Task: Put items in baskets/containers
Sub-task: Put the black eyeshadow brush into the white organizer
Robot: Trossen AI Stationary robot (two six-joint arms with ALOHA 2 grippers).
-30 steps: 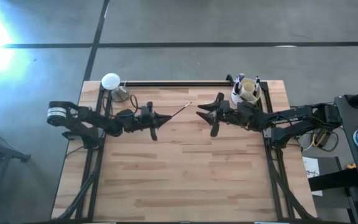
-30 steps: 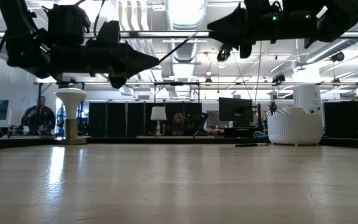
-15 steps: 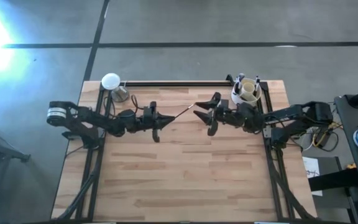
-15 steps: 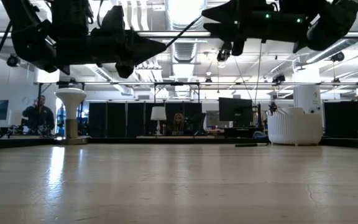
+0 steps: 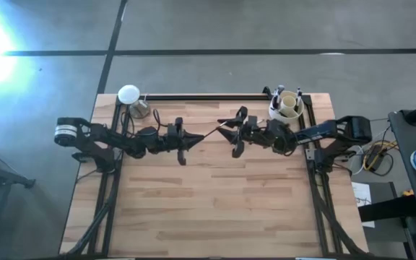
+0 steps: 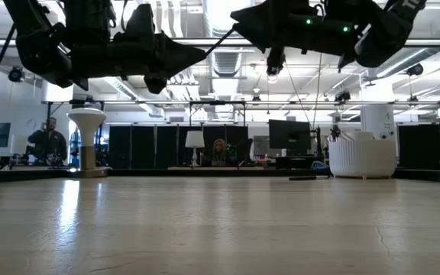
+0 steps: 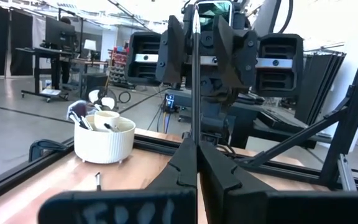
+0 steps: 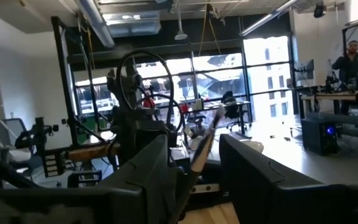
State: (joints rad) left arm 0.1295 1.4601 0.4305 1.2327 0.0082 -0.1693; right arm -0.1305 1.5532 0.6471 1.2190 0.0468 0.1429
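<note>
Handover in mid-air above the wooden bench point(image 5: 215, 202): one thin makeup brush point(image 5: 209, 132) spans the gap between the two arms, well clear of the surface. Left end effector point(image 5: 188, 139) is clamped together on the dark end of the brush, its fingers point(image 7: 178, 171) pressed tight around the shaft in the left wrist view. Right end effector point(image 5: 230, 130) sits at the other, bristle end; its fingers point(image 8: 157, 165) stand apart on either side of the brush, and whether they already touch it cannot be told.

The cream-white cup point(image 5: 287, 106) stands at the far right corner of the bench, several brushes point(image 7: 79, 114) already poking out of it. A flat white disc on a stand point(image 5: 129, 94) sits at the far left corner.

As a judgement: the brush is very light, stiff along its length but slim and smooth, so it can pivot or slip in a loose pinch. The bristles are soft and best left alone. Taking the metal ferrule squarely, behind the bristles, should keep it from swinging when the left side lets go
</note>
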